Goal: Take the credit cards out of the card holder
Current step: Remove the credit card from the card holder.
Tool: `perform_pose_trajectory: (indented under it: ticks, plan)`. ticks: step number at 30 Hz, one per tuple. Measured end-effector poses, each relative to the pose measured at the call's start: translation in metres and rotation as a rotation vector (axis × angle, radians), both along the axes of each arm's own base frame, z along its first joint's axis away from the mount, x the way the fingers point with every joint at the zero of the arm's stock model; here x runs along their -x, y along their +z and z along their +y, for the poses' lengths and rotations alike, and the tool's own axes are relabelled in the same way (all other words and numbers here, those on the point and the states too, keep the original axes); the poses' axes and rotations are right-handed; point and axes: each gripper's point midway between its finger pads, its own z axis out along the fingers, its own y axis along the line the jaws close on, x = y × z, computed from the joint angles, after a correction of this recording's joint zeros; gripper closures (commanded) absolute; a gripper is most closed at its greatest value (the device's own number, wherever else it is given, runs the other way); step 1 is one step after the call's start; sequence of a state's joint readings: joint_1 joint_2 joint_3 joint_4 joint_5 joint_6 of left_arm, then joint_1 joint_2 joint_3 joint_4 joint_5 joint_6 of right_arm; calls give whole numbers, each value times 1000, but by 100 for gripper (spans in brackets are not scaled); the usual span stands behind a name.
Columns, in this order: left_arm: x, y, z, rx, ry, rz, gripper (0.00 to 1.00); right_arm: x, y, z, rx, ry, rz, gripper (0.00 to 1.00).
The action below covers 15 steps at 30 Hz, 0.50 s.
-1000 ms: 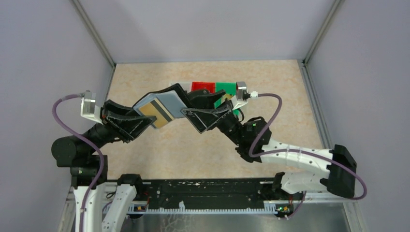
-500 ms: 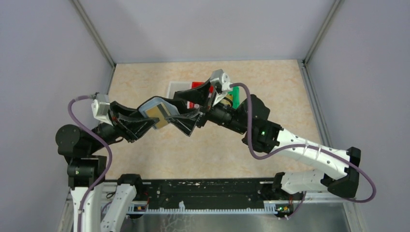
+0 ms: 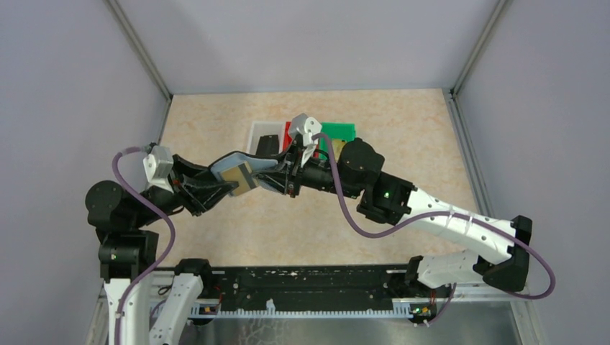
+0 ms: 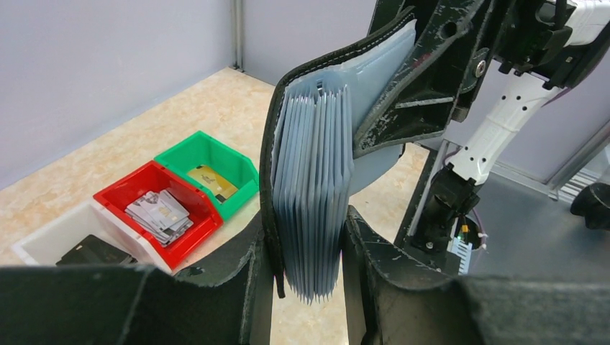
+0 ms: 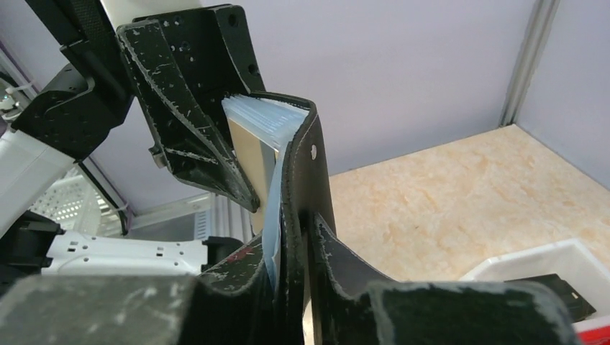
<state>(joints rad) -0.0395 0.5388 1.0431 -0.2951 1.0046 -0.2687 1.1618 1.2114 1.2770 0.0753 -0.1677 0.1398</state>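
The black card holder [image 3: 241, 164] hangs open in the air between both arms, with a gold credit card [image 3: 237, 176] showing in a sleeve. My left gripper [image 4: 308, 233] is shut on its thick fan of blue-grey sleeves [image 4: 313, 187] and one black cover. My right gripper [image 5: 295, 244] is shut on the other black cover flap [image 5: 306, 180], the one with a snap. In the top view the left gripper [image 3: 214, 185] and right gripper [image 3: 284, 176] face each other across the holder. The gold card [image 5: 252, 154] also shows in the right wrist view.
Three small bins stand side by side behind the holder. The green bin [image 4: 208, 154] holds a gold card [image 4: 212, 183]. The red bin [image 4: 119, 198] holds silvery grey cards [image 4: 158, 212]. The white bin [image 4: 50, 244] holds a black card [image 4: 90, 251]. Grey walls enclose the table.
My right arm swung left and turned its wrist onto the holder. Its jaws, wide open before, have shut on the cover flap. The left gripper kept its hold and shifted slightly.
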Motion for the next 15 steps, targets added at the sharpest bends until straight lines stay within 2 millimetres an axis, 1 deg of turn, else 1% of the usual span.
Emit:
perform_pose_trajectory:
  ticks: [1,3,4,5,6,9,11,15]
  plan:
    - [1,0,-1,-2,-7,2,78,1,0,0,-1,5,2,92]
    - [2,-1,-1,-2,-16,6,56,1,1,0,-5,11,12,98]
    - [3,-1,-2,0,-22,9,42,2,1,0,-9,16,19,100]
    - [4,0,-2,5,-28,14,31,3,2,0,-17,22,28,100]
    - [5,1,-3,10,-36,16,26,4,3,0,-29,31,38,100]
    - [10,4,-5,39,-57,36,21,10,-2,1,-59,73,79,100]
    - [14,4,-8,65,-84,54,20,16,-8,3,-76,111,116,100]
    - [24,-1,-13,108,-164,100,25,29,-15,6,-106,188,178,100]
